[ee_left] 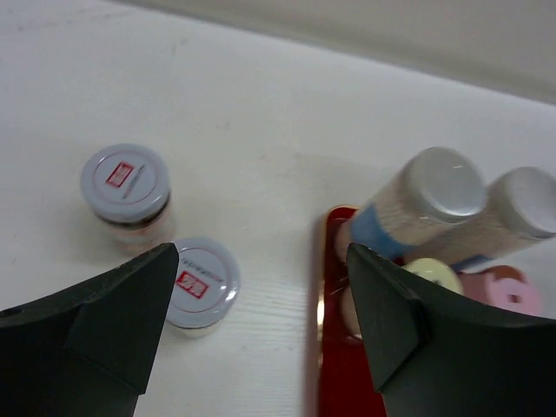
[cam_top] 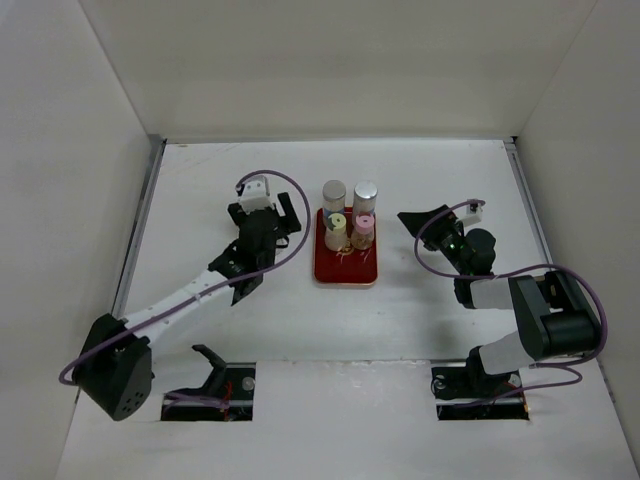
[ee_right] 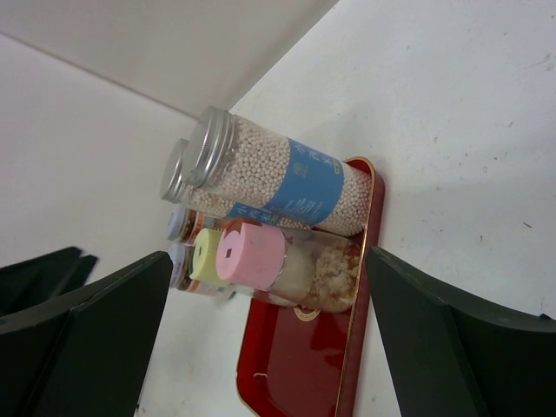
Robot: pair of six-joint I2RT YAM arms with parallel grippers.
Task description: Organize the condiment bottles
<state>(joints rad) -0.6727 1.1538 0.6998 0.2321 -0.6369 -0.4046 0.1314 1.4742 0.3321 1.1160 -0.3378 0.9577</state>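
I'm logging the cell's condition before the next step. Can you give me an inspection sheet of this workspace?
Surface: white table, faint scuffs.
Job's things: two silver-capped bottles, yellow-lidded jar, pink-lidded jar upright on red tray; two white-lidded jars on table left of it.
Clutter: nothing seen.
Hands: left hand open, by white-lidded jars; right hand open, right of tray.
Cables: purple cables loop along both arms.
Surroundings: white walls.

No lettering is legible. Far whitish-lidded jar [ee_left: 124, 181] and near whitish-lidded jar [ee_left: 201, 280], at 9 o'clock from the red tray [ee_left: 323, 347]: each lid bears a small red square emblem, its white marks unreadable. Tall silver-capped bottle [ee_right: 252, 161]: blue label [ee_right: 313, 187], faint print, unreadable.
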